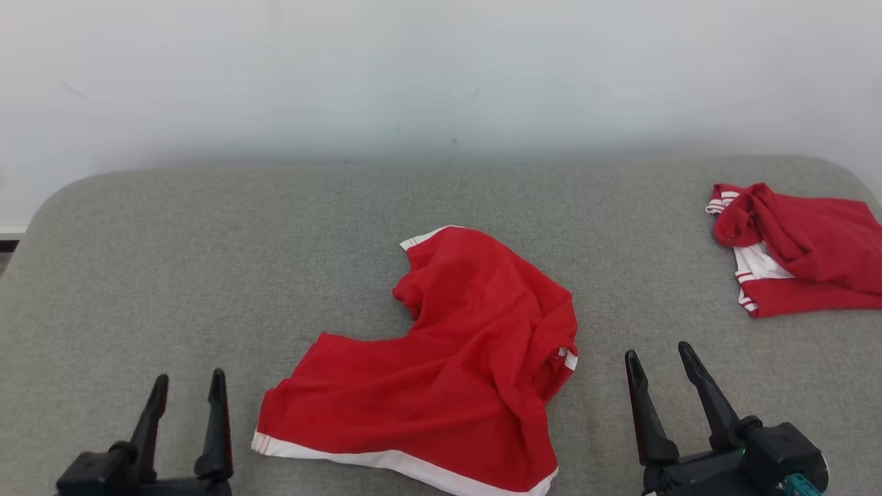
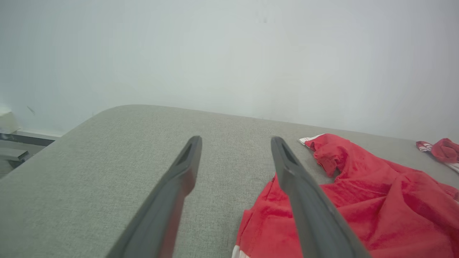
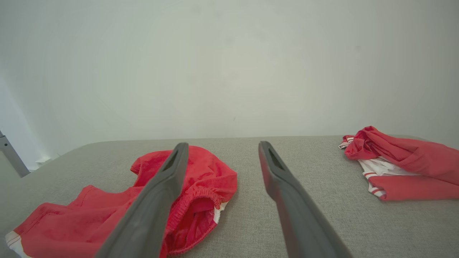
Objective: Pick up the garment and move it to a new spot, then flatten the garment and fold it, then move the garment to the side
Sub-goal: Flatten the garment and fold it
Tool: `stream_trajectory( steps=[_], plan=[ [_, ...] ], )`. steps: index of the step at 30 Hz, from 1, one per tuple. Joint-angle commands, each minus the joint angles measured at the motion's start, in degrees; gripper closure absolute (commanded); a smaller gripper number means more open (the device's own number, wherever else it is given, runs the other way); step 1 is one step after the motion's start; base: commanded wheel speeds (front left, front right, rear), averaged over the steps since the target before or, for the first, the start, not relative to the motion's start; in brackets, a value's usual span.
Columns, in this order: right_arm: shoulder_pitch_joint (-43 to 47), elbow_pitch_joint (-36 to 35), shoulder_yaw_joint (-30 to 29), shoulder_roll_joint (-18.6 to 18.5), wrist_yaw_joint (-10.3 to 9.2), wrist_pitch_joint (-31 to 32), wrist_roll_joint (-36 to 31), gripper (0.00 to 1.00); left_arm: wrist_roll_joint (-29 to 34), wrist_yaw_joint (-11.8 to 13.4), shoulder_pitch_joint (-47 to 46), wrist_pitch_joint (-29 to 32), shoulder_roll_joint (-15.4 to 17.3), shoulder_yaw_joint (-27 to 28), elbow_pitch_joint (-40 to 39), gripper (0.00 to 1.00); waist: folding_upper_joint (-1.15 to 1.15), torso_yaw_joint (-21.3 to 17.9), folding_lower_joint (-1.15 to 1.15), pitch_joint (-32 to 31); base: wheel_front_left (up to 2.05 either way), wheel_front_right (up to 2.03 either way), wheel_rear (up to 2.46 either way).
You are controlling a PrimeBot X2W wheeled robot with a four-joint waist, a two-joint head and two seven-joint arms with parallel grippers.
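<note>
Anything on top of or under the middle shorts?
Nothing lies on the shorts. They rest on the grey cushion, which is bare around them; anything beneath the crumpled cloth is hidden.

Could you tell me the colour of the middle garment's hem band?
White hem band on the red garment; head view shows it best.

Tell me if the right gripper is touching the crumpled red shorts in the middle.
Apart. In the head view, a strip of grey surface shows plainly between the right gripper and the nearest edge of the red shorts.
</note>
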Motion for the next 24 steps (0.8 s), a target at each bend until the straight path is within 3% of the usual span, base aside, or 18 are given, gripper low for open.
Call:
stream_trajectory(
  steps=[1,8,24],
  plan=[
    [1.1,0.1,0.3,-0.5,-0.18,-0.3,0.5,0.00,1.0,-0.2,1.5,0.0,-0.3,1.2,-1.2,0.00,0.00,0.7,0.00,-1.4,0.00,0.00,0.00],
    [3.6,-1.1,0.2,-1.4,-0.17,-0.3,0.9,0.00,2.4,-0.2,4.6,0.0,-0.6,4.0,-4.1,0.00,0.00,0.9,0.00,-2.7,0.00,0.00,0.00],
    [6.6,-0.7,1.4,-2.9,-0.18,-0.3,1.3,0.00,-0.3,-0.3,7.9,0.0,2.6,-1.3,-5.5,0.00,0.00,0.8,0.00,-2.9,0.00,0.00,0.00]
  ],
)
